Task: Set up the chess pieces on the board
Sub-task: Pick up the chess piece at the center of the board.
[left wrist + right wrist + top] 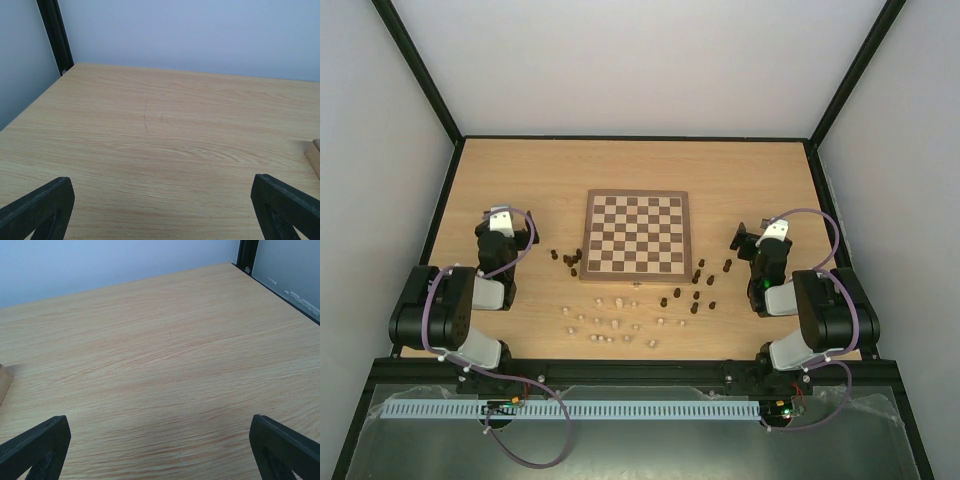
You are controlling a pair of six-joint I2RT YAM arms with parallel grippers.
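- Located: chess pieces [616, 323] lie scattered just off the near edge of the board [637, 235]; its squares are bare.
- Flanking the board, left gripper [162, 207] and right gripper [160, 447] spread wide, empty.
- Judged light, rigid, tippy: pinch each mid-stem.

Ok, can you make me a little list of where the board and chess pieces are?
board: middle of the table, no pieces on it
pale pieces: scattered on the table, on the near side of the board
dark pieces: most off the board's near right corner, a few off its near left corner
left jaws: open, empty
right jaws: open, empty
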